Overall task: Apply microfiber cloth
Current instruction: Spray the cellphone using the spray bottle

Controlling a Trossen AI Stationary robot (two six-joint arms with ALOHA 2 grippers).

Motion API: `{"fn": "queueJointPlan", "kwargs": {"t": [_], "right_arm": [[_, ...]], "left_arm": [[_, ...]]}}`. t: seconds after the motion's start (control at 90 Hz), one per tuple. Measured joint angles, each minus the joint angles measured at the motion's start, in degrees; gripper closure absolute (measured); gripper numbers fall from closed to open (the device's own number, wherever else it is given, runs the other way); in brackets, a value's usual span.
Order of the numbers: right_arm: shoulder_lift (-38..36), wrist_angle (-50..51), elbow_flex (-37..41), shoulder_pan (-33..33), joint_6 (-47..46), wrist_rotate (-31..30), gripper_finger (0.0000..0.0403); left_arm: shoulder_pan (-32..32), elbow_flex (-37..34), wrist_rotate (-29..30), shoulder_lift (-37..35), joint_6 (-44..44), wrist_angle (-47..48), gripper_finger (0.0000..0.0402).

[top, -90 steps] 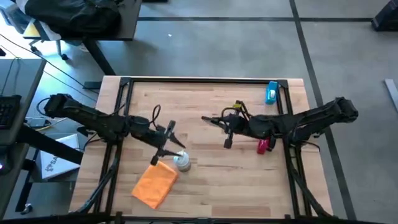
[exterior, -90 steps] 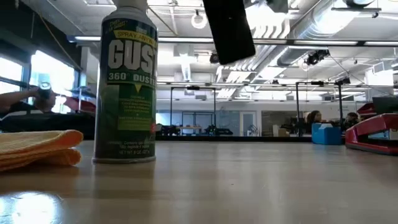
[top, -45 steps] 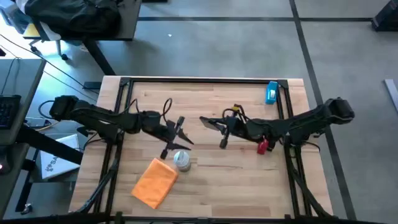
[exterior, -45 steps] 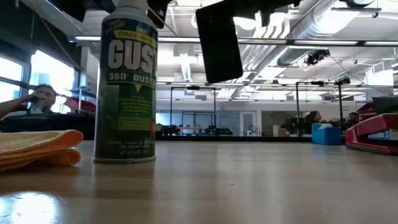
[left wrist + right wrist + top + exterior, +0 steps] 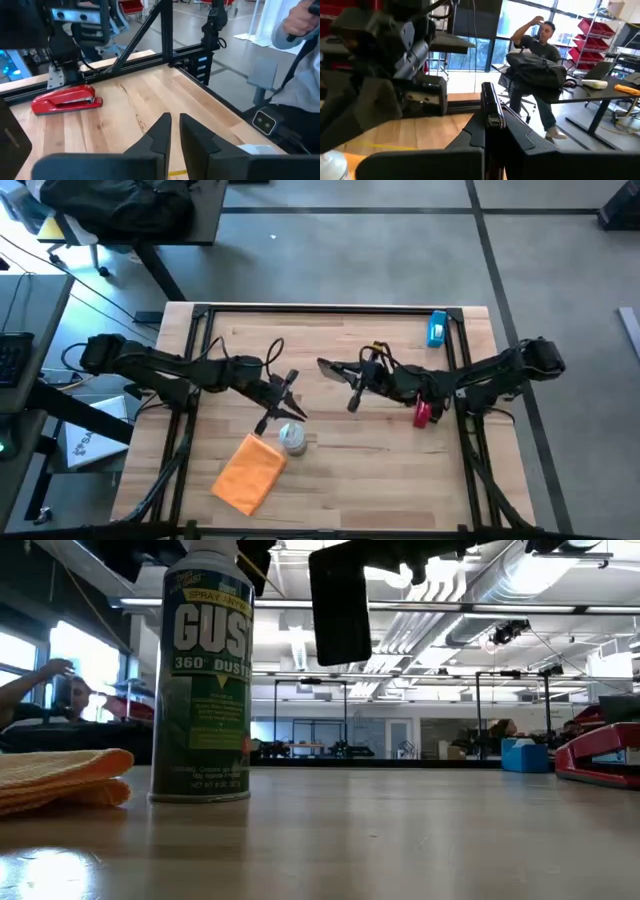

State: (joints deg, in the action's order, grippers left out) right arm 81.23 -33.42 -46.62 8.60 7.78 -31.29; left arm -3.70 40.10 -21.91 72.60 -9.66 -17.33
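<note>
The right gripper holds the black phone edge-on in the air above the middle of the table, its jaws pinching the phone's broad faces. The left gripper hangs just beyond the spray can, jaws nearly pressed together and holding nothing. The microfiber cloth lies folded on the near left part of the table, touching or almost touching the can.

The likeliest trouble, as I judge it, is the can: it stands upright right against the cloth, so a reach for the cloth from the far side could knock it over or drag it along. The jaws would also need to spread first; closed as they are, they would only push the fabric. A pinch on a folded cloth may lift just the top layer. The phone is gripped by its broad faces, and rubbing pressure could twist it loose.

Counted: one cloth, one phone, one can, one red stapler, one blue object at the far right, two arms
</note>
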Motion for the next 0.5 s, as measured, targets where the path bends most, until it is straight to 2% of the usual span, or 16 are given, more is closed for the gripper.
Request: {"fn": "queueJointPlan", "kwargs": {"t": [0.133, 0.256, 0.5], "right_arm": [[0.0, 0.07, -0.01, 0.0, -0.02, 0.02, 0.0402], [0.0, 0.12, 0.0, 0.0, -0.23, 0.39, 0.0402], [0.0, 0.11, -0.01, 0.0, -0.23, 0.39, 0.0402]], "left_arm": [[0.0, 0.0, -0.42, 0.0, -0.08, 0.71, 0.0383], [0.04, 0.0, -3.46, 0.04, -0.51, 1.09, 0.0383], [0.04, 0.0, -3.3, 0.04, -0.51, 1.73, 0.0383]]}}
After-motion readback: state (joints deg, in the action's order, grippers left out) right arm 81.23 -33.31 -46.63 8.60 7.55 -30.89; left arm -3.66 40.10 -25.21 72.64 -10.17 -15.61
